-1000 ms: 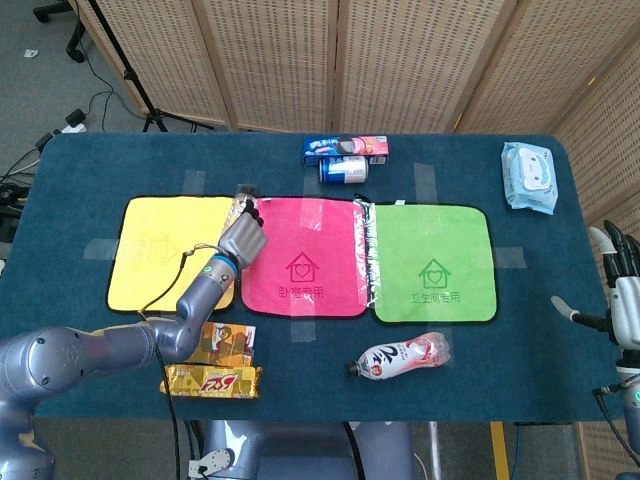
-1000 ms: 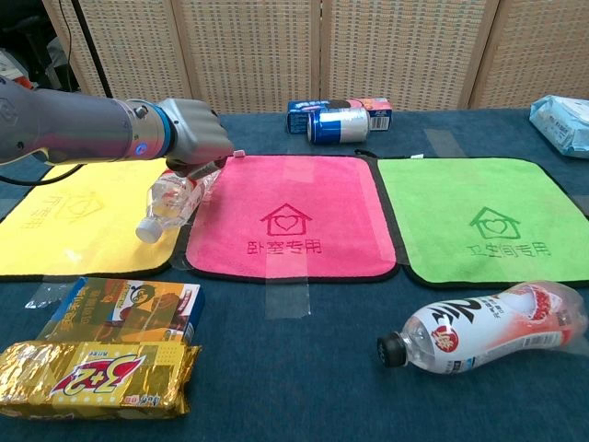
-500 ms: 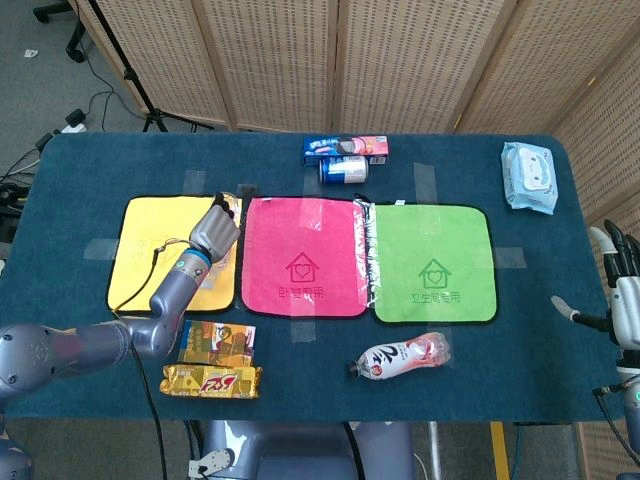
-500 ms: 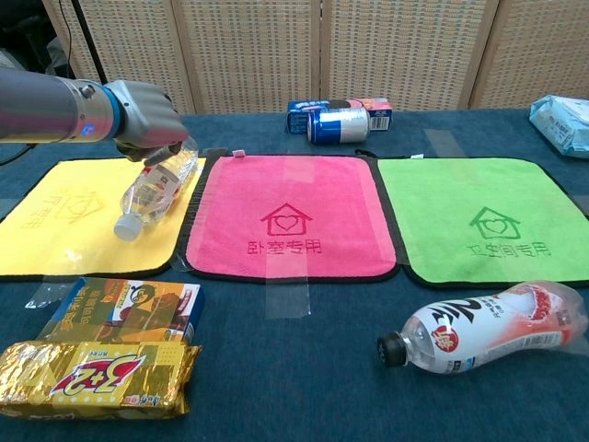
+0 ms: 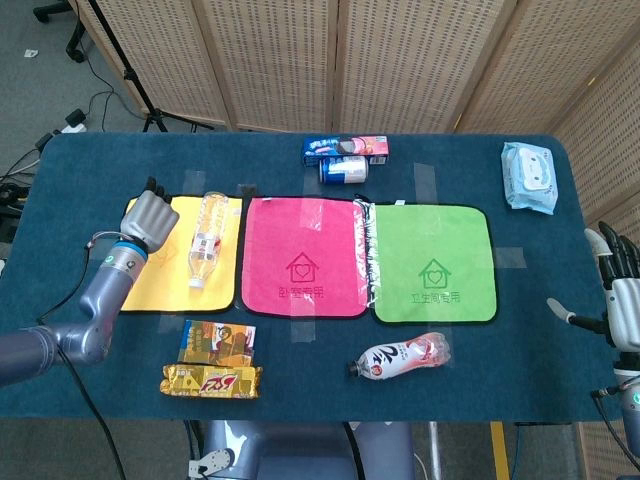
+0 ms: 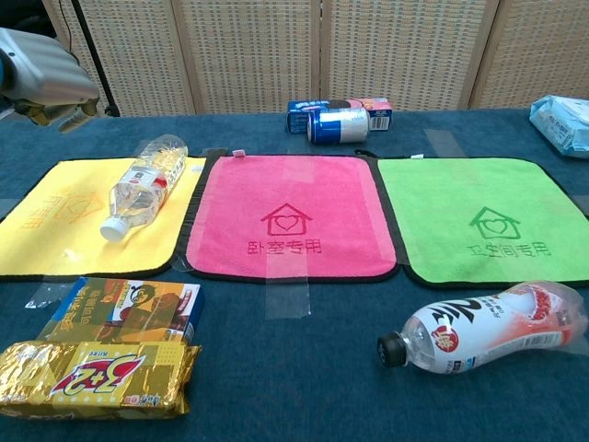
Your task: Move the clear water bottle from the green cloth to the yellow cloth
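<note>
The clear water bottle (image 5: 207, 240) (image 6: 141, 185) lies on its side on the right part of the yellow cloth (image 5: 150, 275) (image 6: 55, 226), its white cap pointing toward the front edge. My left hand (image 5: 146, 215) (image 6: 46, 81) hovers over the cloth's left half, apart from the bottle and holding nothing, its fingers loosely curled. The green cloth (image 5: 434, 262) (image 6: 483, 221) lies bare at the right. My right hand (image 5: 618, 285) stands at the table's right edge with its fingers spread, holding nothing.
A pink cloth (image 5: 302, 258) lies between the two cloths. A can (image 5: 343, 170) and a blue box (image 5: 345, 148) sit at the back, a wipes pack (image 5: 529, 176) at the back right. A red-labelled bottle (image 5: 400, 358) and snack packs (image 5: 213, 380) lie near the front.
My left hand has let go of the clear bottle, which now lies on the yellow cloth, and has drawn away to the left. The right hand has barely moved.
</note>
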